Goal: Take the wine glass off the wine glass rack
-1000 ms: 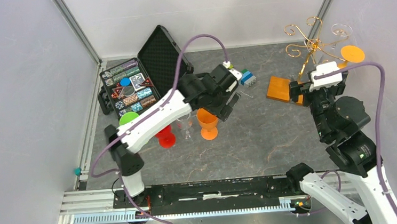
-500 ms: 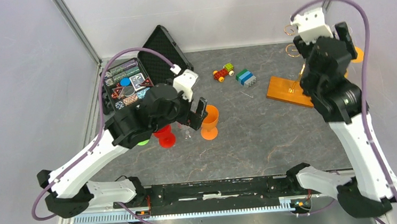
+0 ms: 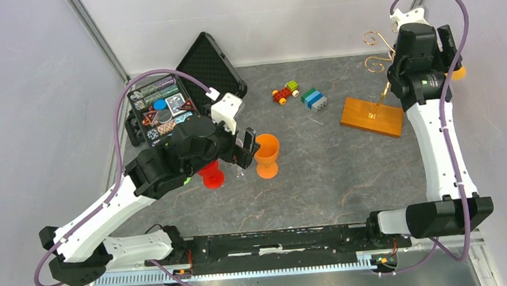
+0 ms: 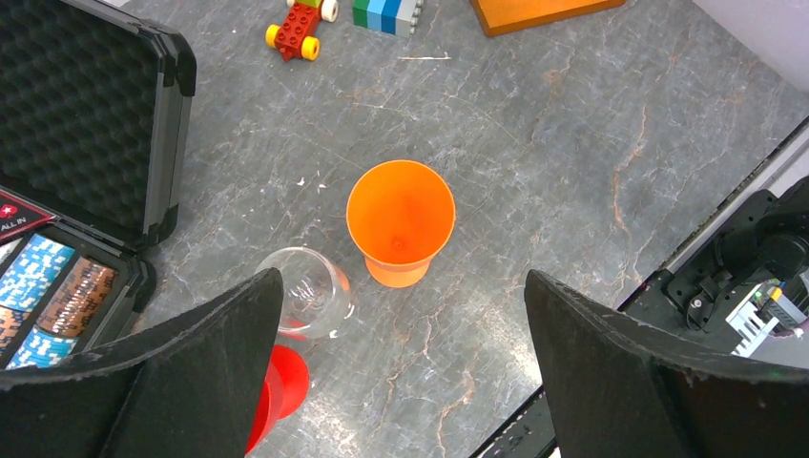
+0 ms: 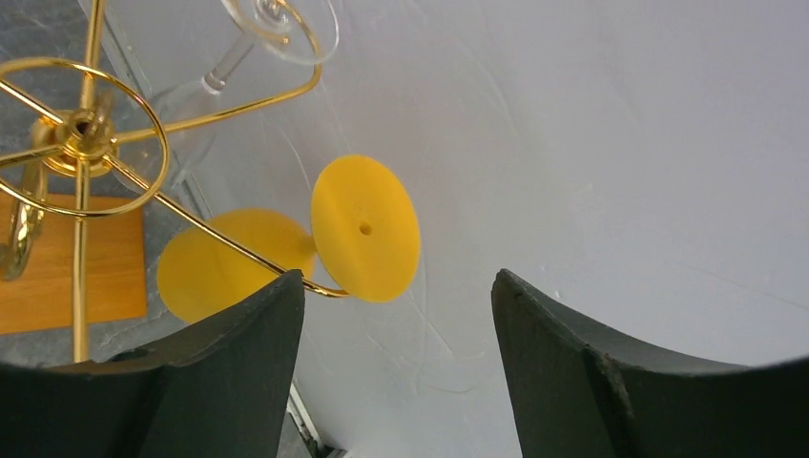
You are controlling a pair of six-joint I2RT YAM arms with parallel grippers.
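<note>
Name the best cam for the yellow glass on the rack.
Right wrist: the yellow glass hangs on a wire arm of the rack, foot and bowl clear. Top external shows a sliver behind the right arm. Left wrist: none of it.

wine glass rack (image 5: 81,134): glossy gold metal wire
rack base (image 3: 372,116): smooth orange-brown wood
yellow wine glass (image 5: 365,229): matt opaque plastic
table (image 4: 534,124): grey, stone-veined, matt
case lining (image 4: 67,114): black dimpled foam

One rack (image 3: 372,116), one case (image 3: 207,68); hanging: one yellow glass (image 5: 365,229), one clear glass (image 5: 227,65).
</note>
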